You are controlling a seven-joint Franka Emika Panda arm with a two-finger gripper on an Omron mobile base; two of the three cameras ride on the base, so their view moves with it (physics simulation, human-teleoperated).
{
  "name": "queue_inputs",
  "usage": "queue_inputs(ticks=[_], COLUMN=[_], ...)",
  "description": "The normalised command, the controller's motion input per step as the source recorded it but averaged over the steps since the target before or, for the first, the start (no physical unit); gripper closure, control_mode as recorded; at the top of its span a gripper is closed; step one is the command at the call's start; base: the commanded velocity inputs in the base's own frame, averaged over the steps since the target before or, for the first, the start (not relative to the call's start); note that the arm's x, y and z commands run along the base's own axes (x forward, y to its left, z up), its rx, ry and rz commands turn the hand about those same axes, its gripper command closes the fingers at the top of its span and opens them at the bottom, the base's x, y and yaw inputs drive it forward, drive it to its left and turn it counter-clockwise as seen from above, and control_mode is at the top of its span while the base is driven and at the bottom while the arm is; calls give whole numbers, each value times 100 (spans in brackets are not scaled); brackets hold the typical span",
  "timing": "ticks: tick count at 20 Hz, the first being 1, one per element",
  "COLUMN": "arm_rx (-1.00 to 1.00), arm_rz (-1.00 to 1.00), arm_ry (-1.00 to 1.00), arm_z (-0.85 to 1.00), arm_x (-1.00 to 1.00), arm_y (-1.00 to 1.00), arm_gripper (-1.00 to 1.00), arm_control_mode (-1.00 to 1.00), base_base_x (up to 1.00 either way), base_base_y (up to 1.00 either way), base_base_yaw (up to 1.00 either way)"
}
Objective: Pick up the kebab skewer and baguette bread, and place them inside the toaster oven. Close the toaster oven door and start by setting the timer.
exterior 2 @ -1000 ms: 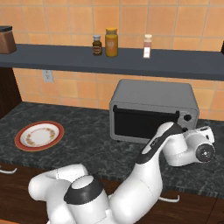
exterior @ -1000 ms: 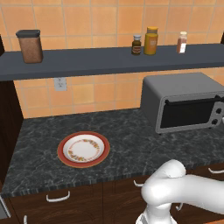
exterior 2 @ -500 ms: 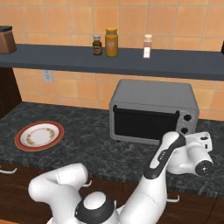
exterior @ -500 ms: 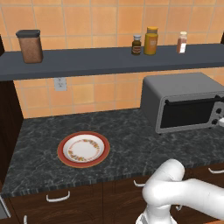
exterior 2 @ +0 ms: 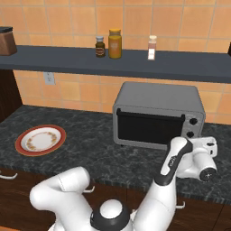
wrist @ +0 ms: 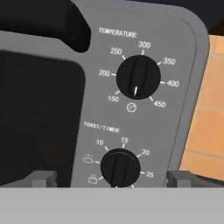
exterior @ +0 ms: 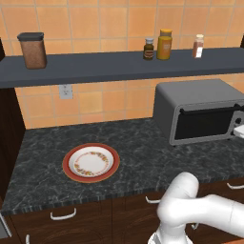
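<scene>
Oven door looks shut, so it's the timer step. Gripper fingers spread wide, flanking the timer knob at 6 o'clock. Next: ease in, pinch, twist.

Grey toaster oven, door shut

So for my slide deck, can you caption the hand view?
Gripper facing the toaster oven panel, lined up on the timer knob below the temperature knob.
</scene>
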Motion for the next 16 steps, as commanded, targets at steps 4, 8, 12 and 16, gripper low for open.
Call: queue_inputs(ticks=[4,8,12,16], arm_rx=[6,4,3,0], arm_rz=[0,0,0,0], arm_ry=[-4,-7,-11,-10], arm_z=[-14,-11,-2,0], arm_x=[21,19,7,4], arm_y=[-10,-1,0,0], arm_gripper=[-100,-100,-100,-100], arm_control_mode=[-100,-100,-100,-100], base_base_x=[0,0,0,0], base_base_y=[0,0,0,0], base_base_yaw=[0,0,0,0])
